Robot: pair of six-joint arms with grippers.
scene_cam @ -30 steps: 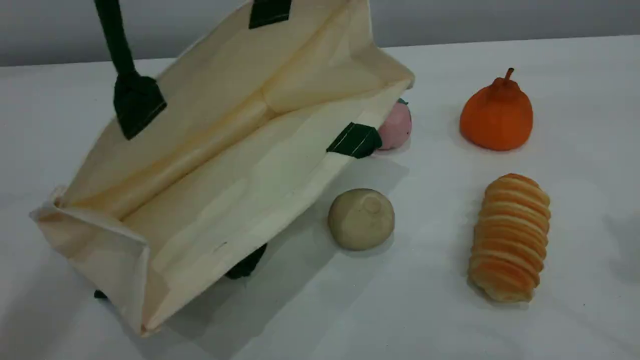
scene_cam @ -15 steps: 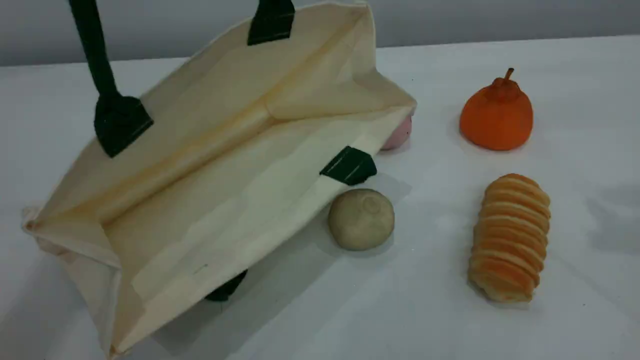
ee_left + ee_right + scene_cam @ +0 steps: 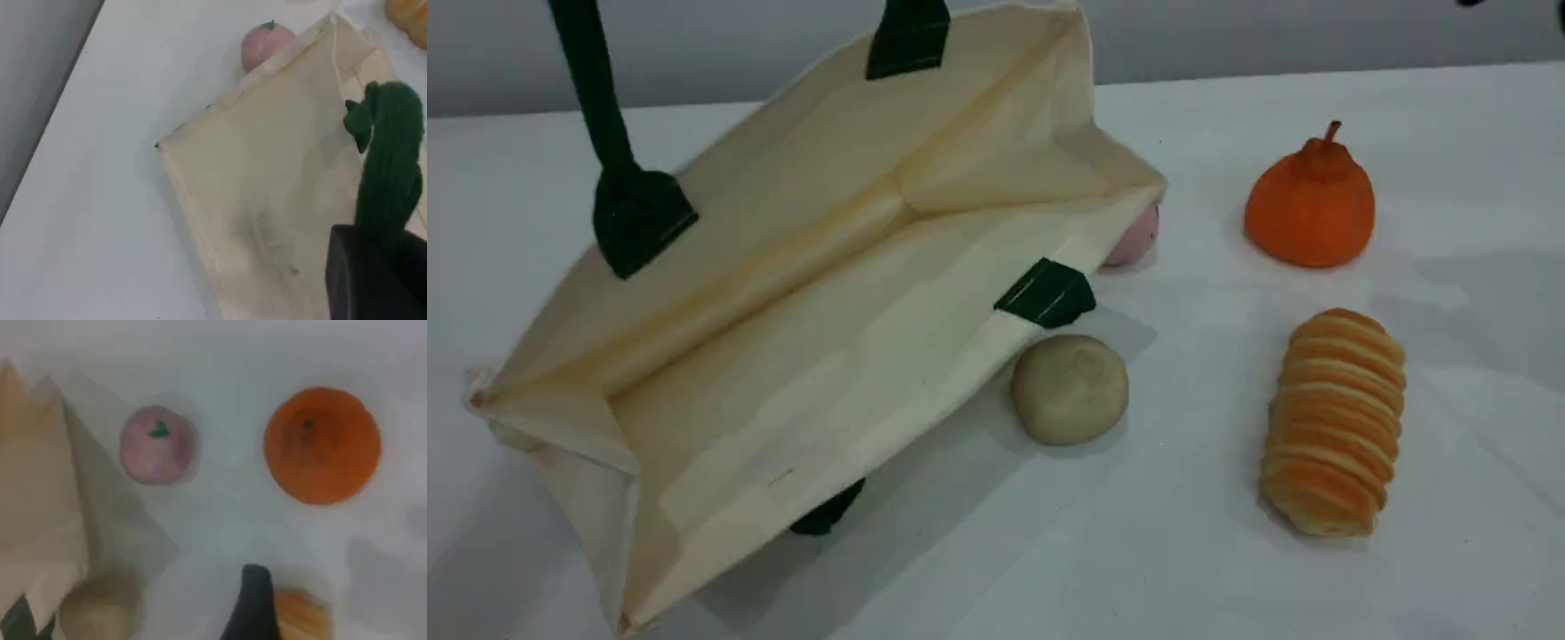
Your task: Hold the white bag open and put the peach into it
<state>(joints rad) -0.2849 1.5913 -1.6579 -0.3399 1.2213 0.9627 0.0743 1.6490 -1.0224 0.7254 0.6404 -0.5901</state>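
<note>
The white bag (image 3: 800,293) hangs tilted, its mouth gaping toward the scene camera and its lower edge on the table. One green strap (image 3: 591,98) runs up out of the scene view's top. In the left wrist view that strap (image 3: 390,167) rises from my left gripper's dark fingertip (image 3: 373,273), which is shut on it. The peach (image 3: 1138,238) lies behind the bag's right corner, mostly hidden in the scene view. From the right wrist it shows whole (image 3: 158,445), pink with a green leaf. My right gripper's fingertip (image 3: 252,603) hovers above the table, nearer than the peach, with nothing held.
A beige round ball (image 3: 1069,388) sits against the bag's front edge. An orange pear-shaped fruit (image 3: 1310,209) stands right of the peach. A ridged bread roll (image 3: 1334,422) lies in front of it. The arm's shadow falls on the table at the right.
The bag swung left and down, and its corner now covers more of the peach. A shadow has spread in from the right edge as the right arm came closer.
</note>
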